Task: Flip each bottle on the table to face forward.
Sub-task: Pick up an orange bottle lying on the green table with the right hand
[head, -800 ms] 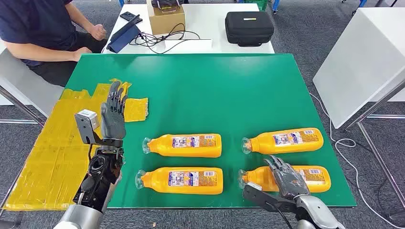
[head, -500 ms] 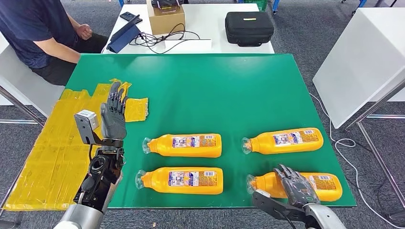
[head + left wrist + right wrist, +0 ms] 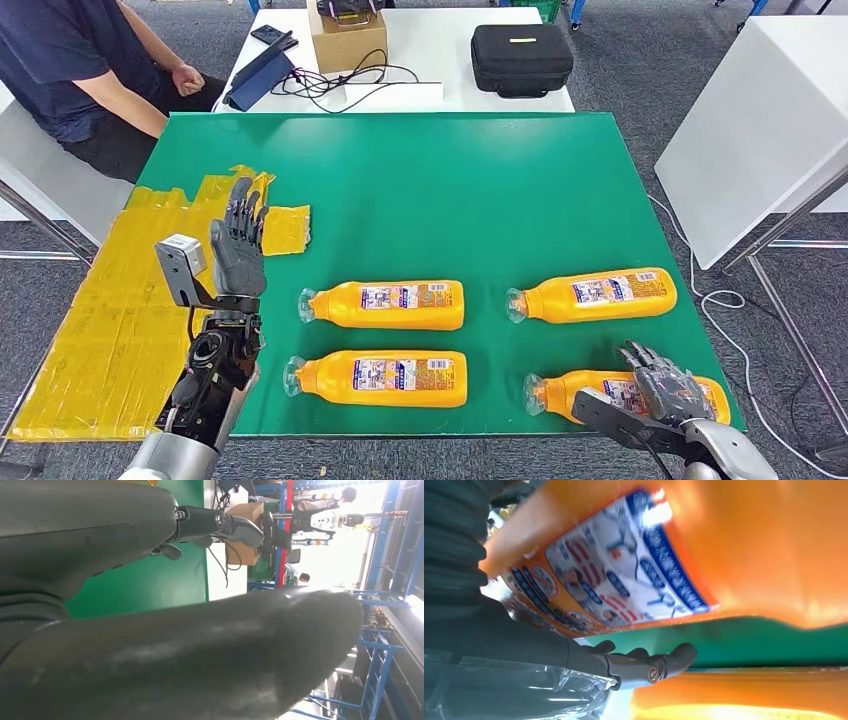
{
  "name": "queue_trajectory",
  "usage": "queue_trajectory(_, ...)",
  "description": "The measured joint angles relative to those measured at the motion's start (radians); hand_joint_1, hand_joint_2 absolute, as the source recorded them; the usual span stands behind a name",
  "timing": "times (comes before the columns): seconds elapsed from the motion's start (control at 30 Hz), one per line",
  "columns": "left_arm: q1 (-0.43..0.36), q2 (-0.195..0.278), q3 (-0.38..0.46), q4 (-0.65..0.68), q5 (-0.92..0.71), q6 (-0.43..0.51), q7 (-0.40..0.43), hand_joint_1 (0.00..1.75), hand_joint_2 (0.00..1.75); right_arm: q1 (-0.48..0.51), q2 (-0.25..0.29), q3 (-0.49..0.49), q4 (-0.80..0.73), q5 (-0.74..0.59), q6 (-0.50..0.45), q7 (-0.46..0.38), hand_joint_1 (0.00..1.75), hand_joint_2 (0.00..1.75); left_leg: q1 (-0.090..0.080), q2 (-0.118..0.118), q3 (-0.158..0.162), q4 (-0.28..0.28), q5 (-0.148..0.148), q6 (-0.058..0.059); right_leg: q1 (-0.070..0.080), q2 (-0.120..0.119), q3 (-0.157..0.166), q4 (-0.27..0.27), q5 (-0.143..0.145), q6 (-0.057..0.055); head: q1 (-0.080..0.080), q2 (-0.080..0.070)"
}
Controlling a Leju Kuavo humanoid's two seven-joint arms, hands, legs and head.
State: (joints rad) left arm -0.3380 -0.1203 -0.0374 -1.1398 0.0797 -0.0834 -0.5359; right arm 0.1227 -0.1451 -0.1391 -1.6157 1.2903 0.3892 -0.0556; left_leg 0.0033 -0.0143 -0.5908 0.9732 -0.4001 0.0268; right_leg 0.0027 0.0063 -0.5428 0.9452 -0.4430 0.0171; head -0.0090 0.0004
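Four orange bottles lie on their sides on the green table (image 3: 420, 190), caps to the left. The back left bottle (image 3: 385, 304), front left bottle (image 3: 380, 378) and back right bottle (image 3: 595, 294) show small printed labels. My right hand (image 3: 665, 390) lies open on the front right bottle (image 3: 585, 392) at its middle, close to the table's front edge. In the right wrist view that bottle (image 3: 734, 550) looms large, tilted above the green surface, with a dark finger (image 3: 649, 667) under it. My left hand (image 3: 238, 245) stands raised at the table's left side, fingers straight, holding nothing.
A crinkled yellow sheet (image 3: 110, 300) covers the table's left side. A person (image 3: 70, 60) sits at the far left corner. Behind stands a white table with a black case (image 3: 522, 58), a cardboard box (image 3: 347, 35) and cables. A white panel (image 3: 760, 120) stands to the right.
My right hand has drawn the front right bottle to the right and toward the front edge. The left hand has stayed put. The person's arm has shifted.
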Motion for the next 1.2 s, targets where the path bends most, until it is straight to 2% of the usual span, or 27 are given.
queue_trajectory(0.27,0.008,-0.02,0.0,-0.003,0.001,0.005,0.001,0.0,0.0,-0.045,0.021,-0.054,0.046,0.088,-0.019,0.027,0.0,1.75,0.0,0.005,0.004,-0.001,0.0,0.0,0.0,0.005,0.002,0.0,0.002,-0.001,0.0,0.0)
queue_trajectory(0.5,0.061,-0.028,0.001,-0.058,0.003,0.022,0.011,0.0,0.0,-0.102,0.035,-0.107,0.101,0.156,-0.026,-0.006,0.0,1.75,-0.001,0.005,0.003,0.0,0.001,0.002,-0.001,0.005,0.002,0.0,0.004,0.0,0.0,0.0)
queue_trajectory(0.53,0.069,-0.029,0.002,-0.069,0.004,0.023,0.015,0.0,0.0,-0.107,0.035,-0.11,0.106,0.157,-0.023,-0.011,0.1,1.75,-0.001,0.005,0.003,0.0,0.001,0.002,-0.001,0.005,0.002,0.0,0.004,0.0,0.0,0.0)
queue_trajectory(0.63,0.089,-0.031,0.007,-0.1,0.003,0.023,0.027,0.0,0.0,-0.115,0.035,-0.116,0.114,0.15,-0.005,-0.022,1.41,1.75,-0.001,0.005,0.003,0.0,0.001,0.002,-0.001,0.005,0.002,0.0,0.004,0.0,0.0,0.0)
queue_trajectory(0.67,0.093,-0.032,0.009,-0.109,0.003,0.023,0.031,0.0,0.0,-0.115,0.035,-0.119,0.114,0.144,0.003,-0.026,1.75,1.75,-0.001,0.006,0.003,0.0,0.001,0.002,-0.001,0.005,0.001,0.0,0.004,0.0,0.0,0.0)
queue_trajectory(1.0,0.11,-0.038,0.013,-0.149,0.001,0.02,0.042,0.0,0.0,-0.077,0.04,-0.143,0.065,0.092,0.079,-0.047,1.75,1.75,-0.001,0.005,0.003,0.0,0.001,0.002,0.0,0.004,0.001,0.0,0.003,-0.001,0.0,0.0)
queue_trajectory(1.2,0.107,-0.045,0.013,-0.147,0.0,0.008,0.045,0.0,0.0,-0.013,0.086,-0.177,-0.039,0.054,0.141,-0.082,1.75,1.75,-0.001,0.005,0.003,0.0,0.001,0.002,0.0,0.005,0.0,0.0,0.003,-0.001,0.0,0.0)
